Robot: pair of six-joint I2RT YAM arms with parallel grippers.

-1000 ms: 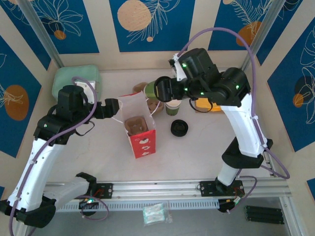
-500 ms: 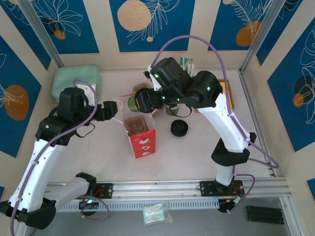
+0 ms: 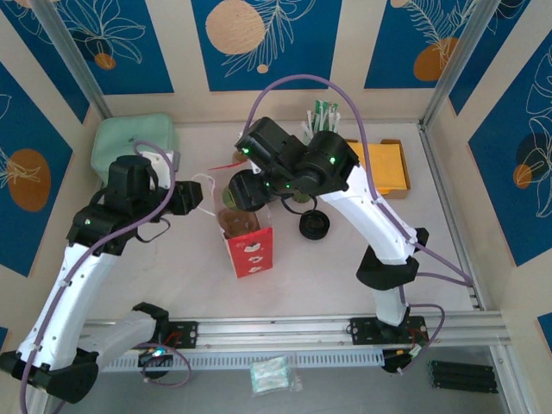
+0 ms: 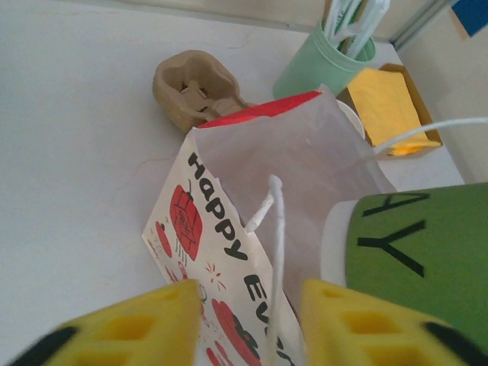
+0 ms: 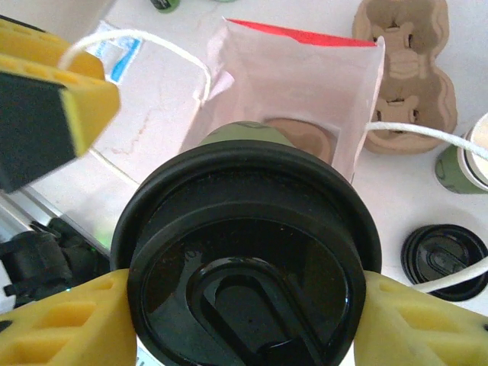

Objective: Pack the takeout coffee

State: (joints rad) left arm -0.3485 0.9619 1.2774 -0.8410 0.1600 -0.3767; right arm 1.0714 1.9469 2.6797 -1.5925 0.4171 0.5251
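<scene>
Clamped in the right gripper (image 5: 244,328), yellow pads (image 5: 69,328) pressed to either side: the takeout coffee (image 5: 244,252), black lid turned toward the wrist camera, green wall almost wholly hidden beneath it. Just beyond the cup, the open mouth of the paper bag (image 5: 297,84), with something brown dimly visible at the bottom (identity unclear). Past the bag, a cardboard cup carrier (image 5: 404,76). Off to the right in that wrist view, a loose black lid (image 5: 444,259) and a lidless cup (image 5: 461,164), cut off by the frame edge.

At the left gripper (image 4: 250,328), jaws apart, fingers cropped at the bottom edge. Between them, the bag's white string handle (image 4: 276,229), contact with either pad impossible to judge. Close beside that gripper, the coffee's green side, partly out of frame. Farther off, a mint holder (image 4: 320,65) of straws and a yellow box (image 4: 389,103).
</scene>
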